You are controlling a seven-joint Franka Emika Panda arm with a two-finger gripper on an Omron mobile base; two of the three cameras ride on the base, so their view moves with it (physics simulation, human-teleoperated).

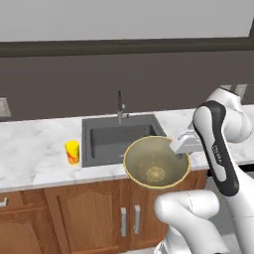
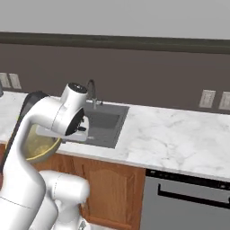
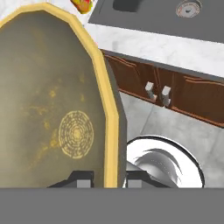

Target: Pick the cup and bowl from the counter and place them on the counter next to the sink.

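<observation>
Your bowl [image 1: 156, 168] is off the worktop, held in the air above counter height, at the front edge of the counter [image 1: 34, 149]. In the left base view it hangs before the front right corner of the sink [image 1: 119, 136], tilted so you look into its olive-tan inside and see the round pale mark at its bottom. In the hand view the bowl [image 3: 52, 105] takes up the left side, with its yellowish rim running down the middle.

Your gripper [image 3: 109, 179] is clenched on that rim: one finger sits inside the bowl and the other outside its wall, with the rim between them. In the left base view the gripper [image 1: 179, 149] meets the bowl at its upper right edge. In the right base view the bowl [image 2: 38, 148] is mostly hidden behind the arm, low at the left.

The sink is recessed in the counter directly behind the bowl, with its faucet [image 1: 120, 105] at the back edge. A yellow cup [image 1: 72, 152] stands upright on the counter just beside the sink's left edge, near the front edge of the worktop. To the right of the sink the counter [image 2: 179, 134] runs on bare toward the wall outlets [image 2: 207, 99].
</observation>
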